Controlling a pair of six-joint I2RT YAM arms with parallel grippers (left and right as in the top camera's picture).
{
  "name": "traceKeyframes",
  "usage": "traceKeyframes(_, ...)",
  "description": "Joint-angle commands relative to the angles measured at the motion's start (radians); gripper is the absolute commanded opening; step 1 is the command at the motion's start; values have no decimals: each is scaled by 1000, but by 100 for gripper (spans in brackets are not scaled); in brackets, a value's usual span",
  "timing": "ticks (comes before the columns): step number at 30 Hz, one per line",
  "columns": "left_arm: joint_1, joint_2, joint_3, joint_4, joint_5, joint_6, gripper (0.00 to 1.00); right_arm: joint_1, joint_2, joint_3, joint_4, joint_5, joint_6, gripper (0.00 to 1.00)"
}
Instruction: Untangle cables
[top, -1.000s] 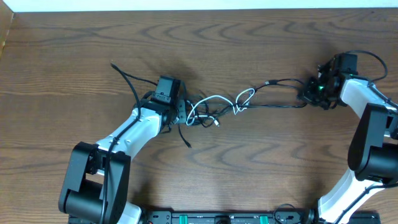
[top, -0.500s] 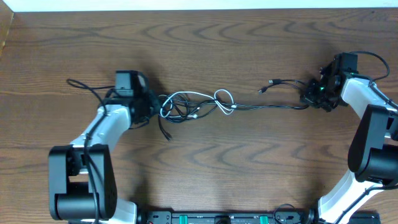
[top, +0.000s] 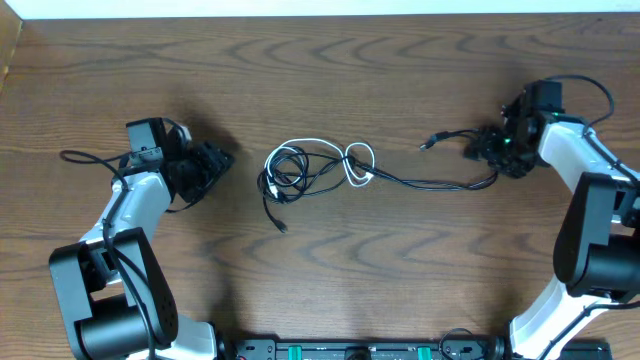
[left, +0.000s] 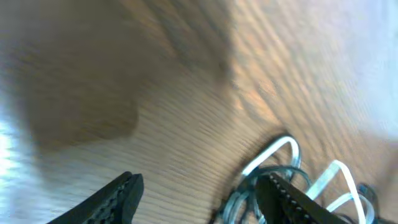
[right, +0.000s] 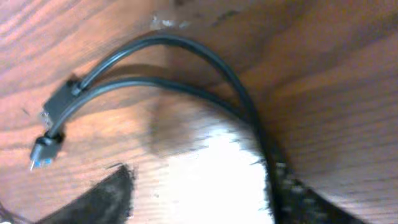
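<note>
The cables (top: 312, 170) lie as a loose knot mid-table, white loops wound through black ones. Two black cords run right from the knot and curl up to my right gripper (top: 483, 150), their plug ends (top: 426, 143) lying free. That gripper is open; in its wrist view the two black cords pass beside the right finger (right: 298, 193), and nothing is clamped. My left gripper (top: 214, 170) stands open, well left of the knot. Its wrist view shows bare wood between the fingers (left: 118, 196) and the white loops (left: 273, 152) ahead.
The left arm's own thin black cable loops out left of it. A loose black plug end (top: 283, 228) lies below the knot. The table's back edge (top: 320, 14) runs along the top.
My left gripper swung left, dragging the knot a little, then opened and let go. The right gripper, shut on the black cords before, has opened.
</note>
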Motion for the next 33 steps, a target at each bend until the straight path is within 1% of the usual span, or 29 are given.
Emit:
traceKeyframes(1, -13, 5, 2, 29, 159, 101, 66, 24, 63, -46, -6, 86, -33, 73)
traceKeyframes(3, -23, 5, 2, 50, 208, 132, 68, 41, 60, -41, 5, 40, -68, 73)
traceKeyframes(7, -39, 5, 2, 66, 219, 132, 70, 66, 18, 6, -30, -61, -92, 77)
traceKeyframes(11, -59, 5, 2, 78, 227, 137, 70, 100, -84, 55, -80, -54, -105, 82)
traceKeyframes(15, -92, 5, 2, 99, 233, 159, 71, 148, -183, 58, -81, -50, -115, 84)
traceKeyframes(17, -105, 5, 2, 103, 223, 158, 71, 179, -217, 57, -91, -53, -114, 89)
traceKeyframes(18, -108, 5, 2, 103, 216, 158, 71, 191, -225, 57, -97, -60, -114, 96)
traceKeyframes(19, -110, 5, 2, 104, 214, 158, 71, 205, -231, 57, -101, -74, -115, 99)
traceKeyframes(24, -110, 5, 2, 103, 214, 158, 71, 266, -226, 52, -92, -272, -115, 99)
traceKeyframes(26, -111, 5, 2, 103, 214, 158, 71, 294, -222, 52, -93, -288, -114, 99)
traceKeyframes(28, -111, 5, 2, 103, 214, 158, 70, 329, -221, 51, -93, -286, -114, 91)
traceKeyframes(29, -111, 5, 2, 103, 214, 158, 70, 349, -220, 50, -90, -282, -114, 89)
traceKeyframes(30, -111, 5, 2, 103, 214, 158, 70, 370, -220, 50, -89, -263, -114, 83)
traceKeyframes(31, -111, 5, 2, 103, 214, 158, 70, 390, -220, 50, -89, -233, -110, 80)
traceKeyframes(33, -111, 5, 2, 103, 214, 158, 70, 429, -220, 50, -91, -153, -92, 79)
